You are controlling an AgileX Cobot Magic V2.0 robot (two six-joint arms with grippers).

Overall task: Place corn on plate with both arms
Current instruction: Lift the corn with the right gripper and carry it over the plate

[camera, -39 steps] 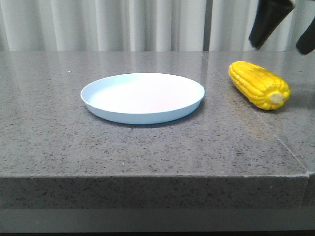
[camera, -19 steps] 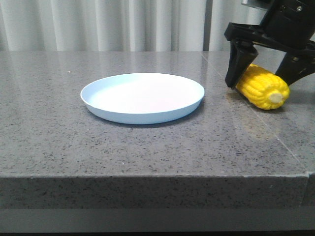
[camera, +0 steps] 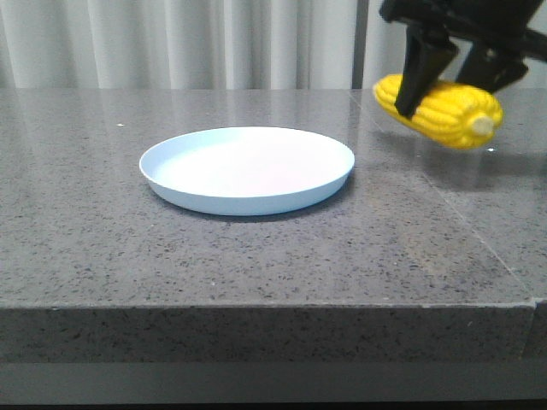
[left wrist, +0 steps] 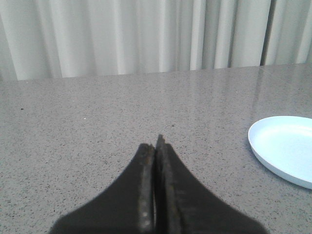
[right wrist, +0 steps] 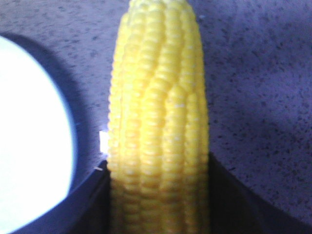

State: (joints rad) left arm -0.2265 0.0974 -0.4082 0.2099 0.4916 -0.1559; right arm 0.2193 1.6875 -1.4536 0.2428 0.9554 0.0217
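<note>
A grey speckled stone table [camera: 256, 256] fills the front view, its edge nearest the camera. On it, left of centre, sits the round pale blue plate [camera: 248, 201], with nothing on it. Beyond and to the right of the plate, the right gripper [camera: 449, 81] pinches the corn [camera: 440, 111] across its middle, one black finger on each side of the cob. The corn is in the air: a second ago it lay on the table with the gripper well above it, half a second ago the fingers straddled it where it lay, and now it hangs clear of the surface with a faint shadow beneath, its pale stub end towards the right. It has also shifted a little towards the plate. The right wrist view shows the yellow kernels close up between the two fingers, with the plate's rim just beside and below. The left gripper [left wrist: 155, 161], seen only in its own wrist view, has its fingers pressed together on nothing and points over bare table, with the plate off to one side and white curtains [left wrist: 122, 34] behind. The pick-up looks done; carrying the corn over the plate and setting it down remain
</note>
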